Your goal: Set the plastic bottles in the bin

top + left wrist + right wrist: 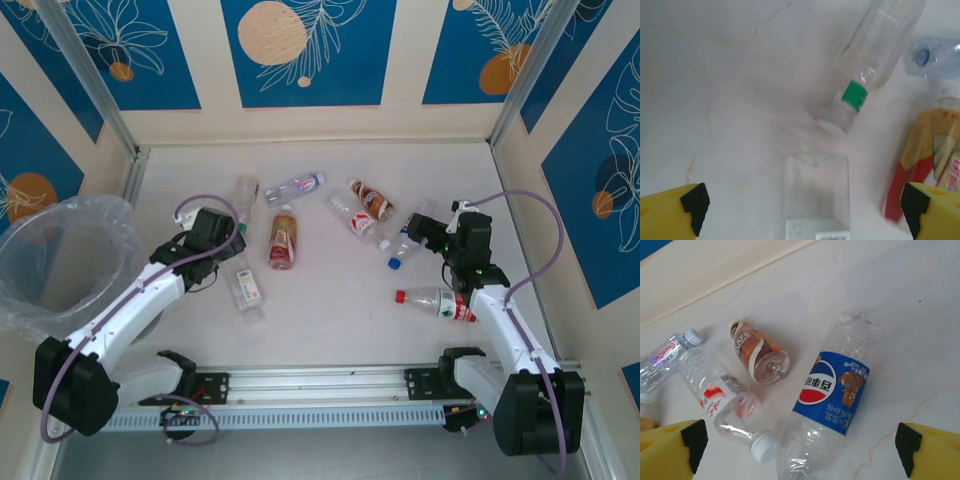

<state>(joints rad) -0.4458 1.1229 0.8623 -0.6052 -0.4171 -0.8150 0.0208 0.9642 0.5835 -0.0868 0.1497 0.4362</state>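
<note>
Bottles lie loose on pale marbled surface [330, 330], all on their sides.

Left pincer [802, 202] is wide open and holds nothing. Its yellow fingers with black pads [695, 200] stand either side of a square clear bottle [816, 190], apart from it. Just ahead of that pincer lies a green-capped bottle [875, 45], cap end nearest, body slanting away to the right. By the right-hand finger is a red-and-tan labelled bottle [932, 150]; whether the finger touches it, cannot tell. Bin [40, 235], lined with a crinkled clear bag, sits well off to the left of this pincer, beside its arm.

Right pincer [800, 445] is fully open too, and empty. Blue-labelled bottle [832, 395] lies between its fingers, running away ahead, touching neither. Left of it, near the left-hand finger, is a white-capped bottle [720, 397] with a red-and-white label, cap toward the pincer. Beyond that lies a brown bottle [757, 352], base toward the pincer, and farther left a pink-lettered bottle [667, 355]. Behind this pincer, beside its arm, lies a red-capped bottle [437, 303].
</note>
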